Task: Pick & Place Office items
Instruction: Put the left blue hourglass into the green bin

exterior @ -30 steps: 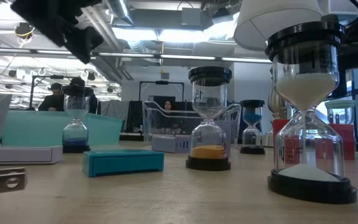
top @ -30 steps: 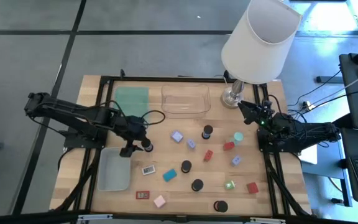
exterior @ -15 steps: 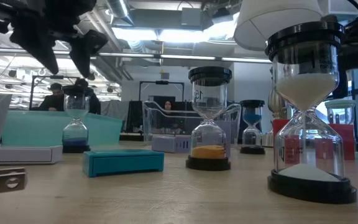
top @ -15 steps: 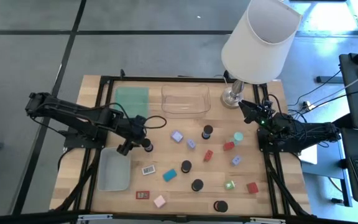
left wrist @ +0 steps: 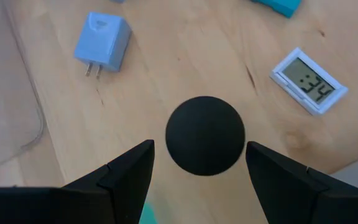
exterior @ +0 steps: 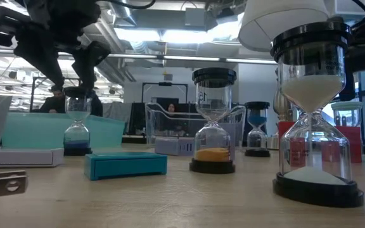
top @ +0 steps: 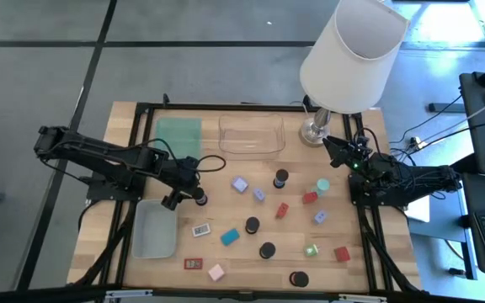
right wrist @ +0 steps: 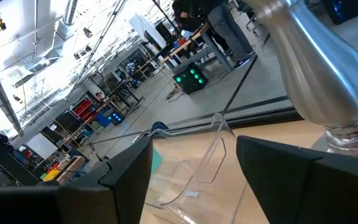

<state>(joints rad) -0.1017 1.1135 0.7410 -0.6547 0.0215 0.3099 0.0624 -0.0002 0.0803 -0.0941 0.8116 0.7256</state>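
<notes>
Hovering over a black-capped sand timer (top: 200, 199), left gripper (left wrist: 199, 165) with fingers spread, holding nothing.

Timer stands upright near the worktop's left edge, beside the grey tray (top: 153, 231), its round cap centred between the fingers and below them. Likely light, rigid, glass-waisted and fragile; the cap's rim looks the safest hold. Right gripper (top: 326, 141) waits by the lamp (top: 349, 59), part open, empty.
</notes>
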